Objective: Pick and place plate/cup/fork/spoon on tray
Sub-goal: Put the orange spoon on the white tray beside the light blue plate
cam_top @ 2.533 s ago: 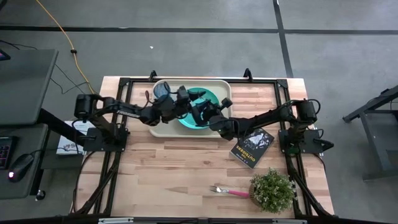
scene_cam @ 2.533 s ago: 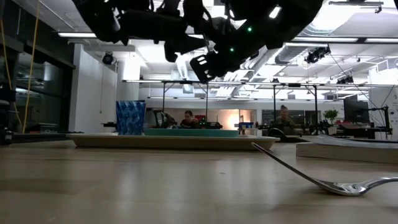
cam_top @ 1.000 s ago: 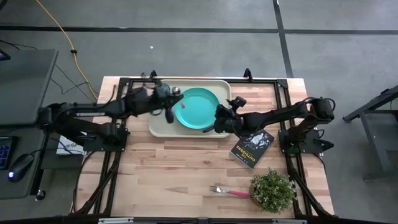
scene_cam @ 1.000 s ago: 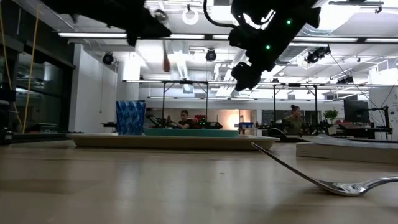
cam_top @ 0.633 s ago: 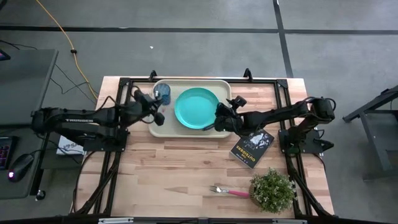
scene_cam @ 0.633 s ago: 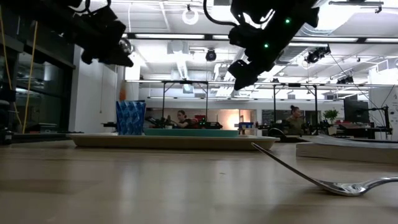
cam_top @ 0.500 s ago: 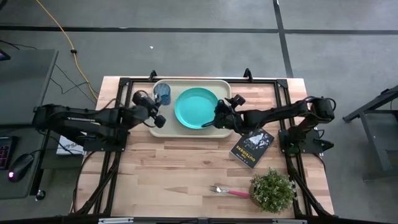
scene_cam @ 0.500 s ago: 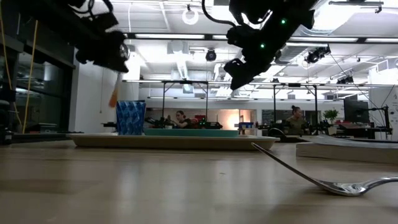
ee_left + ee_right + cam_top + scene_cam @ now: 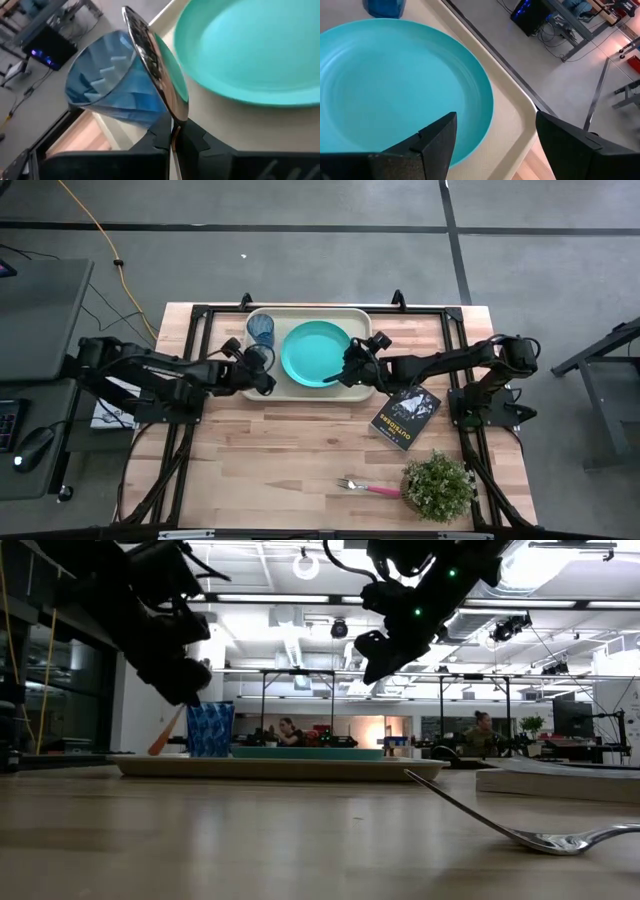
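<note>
Left end effector (image 9: pixel 262 372) grips the small orange-handled silver spoon (image 9: pixel 157 67) above the cream plastic tray (image 9: pixel 262 390), beside the translucent blue cup (image 9: pixel 260 330); lowering carelessly could topple it. Right end effector (image 9: pixel 348 368) hovers open.

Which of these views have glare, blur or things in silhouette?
Low view: both arms are backlit black shapes against bright ceiling lights, and the fork close to the lens is soft. Left wrist view: the spoon held in the left gripper mirrors its surroundings beside the cup. Right wrist view: the plate is evenly lit, without glare. High view: flat, even light on the tray.
</note>
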Motion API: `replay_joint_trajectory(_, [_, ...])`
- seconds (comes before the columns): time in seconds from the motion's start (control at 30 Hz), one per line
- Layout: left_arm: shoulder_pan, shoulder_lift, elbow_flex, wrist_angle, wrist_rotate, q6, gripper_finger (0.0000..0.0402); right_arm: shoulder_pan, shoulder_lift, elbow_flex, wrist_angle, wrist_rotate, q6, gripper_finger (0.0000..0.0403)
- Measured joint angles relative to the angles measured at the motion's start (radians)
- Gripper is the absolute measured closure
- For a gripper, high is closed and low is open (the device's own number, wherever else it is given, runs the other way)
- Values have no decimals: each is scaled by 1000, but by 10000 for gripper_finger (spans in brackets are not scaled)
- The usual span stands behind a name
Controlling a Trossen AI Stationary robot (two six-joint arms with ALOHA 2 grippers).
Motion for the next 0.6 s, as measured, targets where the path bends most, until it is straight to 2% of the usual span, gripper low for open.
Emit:
replay_joint_trajectory(0.1, [-71,-9,25,-24,-1,-1,401,0,0,0,0,0,0,139])
replay_joint_trajectory(0.17, [-143,-17,57,-58,33,16,401,0,0,0,0,0,0,139])
replay_joint_trajectory(0.37, [-462,18,121,-101,137,46,401,0,0,0,-1,0,0,139])
replay_joint_trajectory(0.5, [-669,82,144,-51,106,111,401,0,0,0,1,0,13,139])
replay_joint_trajectory(0.6, [-778,162,154,8,50,188,401,0,0,0,12,-30,18,139])
